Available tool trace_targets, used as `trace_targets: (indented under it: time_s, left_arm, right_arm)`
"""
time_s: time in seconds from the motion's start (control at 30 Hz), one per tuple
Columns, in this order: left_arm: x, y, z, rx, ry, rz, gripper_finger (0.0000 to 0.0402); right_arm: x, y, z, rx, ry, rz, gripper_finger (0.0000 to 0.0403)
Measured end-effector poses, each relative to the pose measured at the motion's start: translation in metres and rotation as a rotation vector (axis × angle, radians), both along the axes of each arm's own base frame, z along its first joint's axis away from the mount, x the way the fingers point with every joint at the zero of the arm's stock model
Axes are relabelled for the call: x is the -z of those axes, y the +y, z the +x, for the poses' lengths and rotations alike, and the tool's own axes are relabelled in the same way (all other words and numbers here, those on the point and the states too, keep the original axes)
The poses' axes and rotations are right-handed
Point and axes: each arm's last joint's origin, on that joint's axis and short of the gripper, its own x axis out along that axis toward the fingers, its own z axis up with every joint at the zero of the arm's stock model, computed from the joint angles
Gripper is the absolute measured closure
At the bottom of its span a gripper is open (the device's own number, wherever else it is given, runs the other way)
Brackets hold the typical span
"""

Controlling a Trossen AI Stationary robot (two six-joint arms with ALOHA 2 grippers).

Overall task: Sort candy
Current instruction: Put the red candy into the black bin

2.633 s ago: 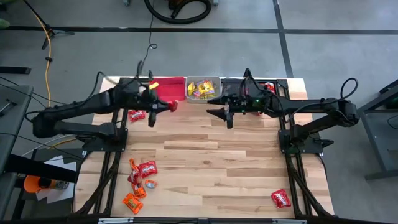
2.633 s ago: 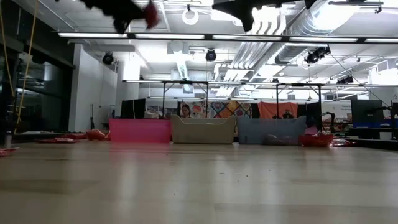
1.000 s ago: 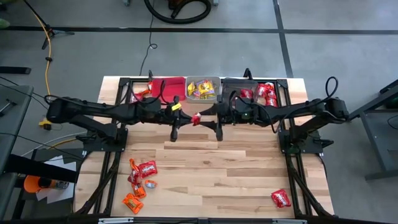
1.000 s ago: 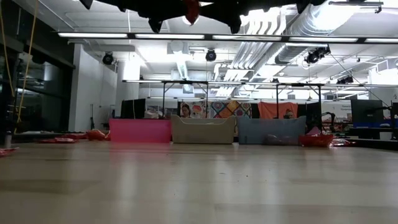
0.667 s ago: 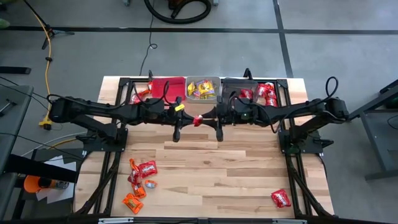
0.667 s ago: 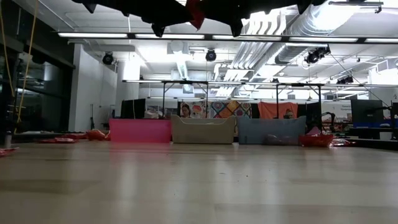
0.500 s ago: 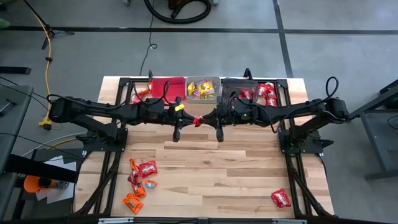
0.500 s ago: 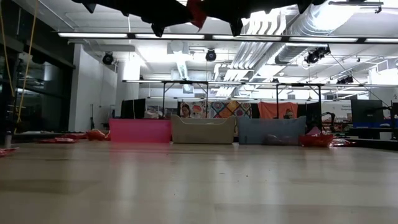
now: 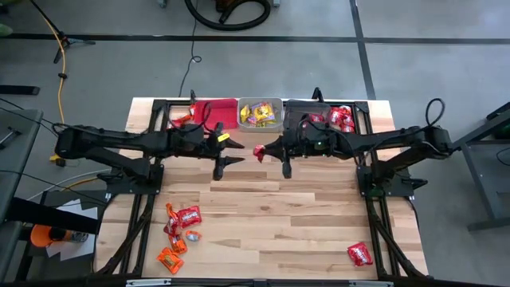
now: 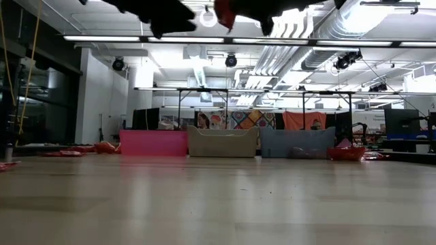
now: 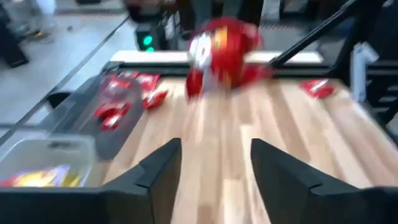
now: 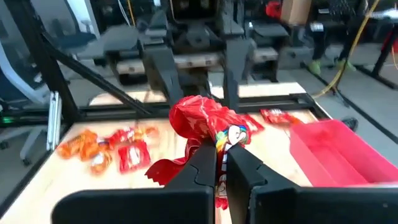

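While the right gripper [image 12: 219,163] pinches a red candy [image 9: 259,152] above mid-table, the left gripper [image 9: 225,150] hangs open at its nine o'clock, apart; the dark bin [image 9: 296,109] lies toward one o'clock.

floor [image 9: 446,72]: grey concrete | ceiling lights [image 10: 225,39]: fluorescent strips, on

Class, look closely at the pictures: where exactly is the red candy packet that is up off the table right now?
In the high view the red candy packet hangs mid-table, pinched in the right gripper, just in front of the clear grey bin, with the open left gripper facing it.
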Motion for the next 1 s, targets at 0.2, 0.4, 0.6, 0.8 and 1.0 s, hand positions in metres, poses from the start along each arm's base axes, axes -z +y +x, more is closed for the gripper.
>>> trace_targets:
  time_s: [0.2,0.4,0.6,0.8,1.0]
  left_arm:
    - [-0.003,0.003,-0.043,-0.214,0.161,-0.052,0.0195]
    - [0.010,0.004,-0.068,-0.315,0.053,-0.131,0.0195]
    - [0.032,0.004,-0.075,-0.339,-0.146,-0.223,0.0195]
    - [0.032,0.004,-0.074,-0.324,-0.166,-0.160,0.0195]
    - [0.028,0.005,-0.073,-0.340,-0.203,-0.121,0.0195]
  right_arm:
    - [-0.007,-0.014,-0.037,0.076,0.174,0.008,0.0402]
    - [0.002,-0.023,-0.068,0.170,0.405,0.008,0.0402]
    - [0.010,-0.027,-0.079,0.201,0.544,-0.027,0.0402]
    - [0.011,-0.071,-0.091,0.464,0.558,-0.022,0.0403]
    - [0.025,-0.140,-0.106,0.714,0.524,0.200,0.0403]
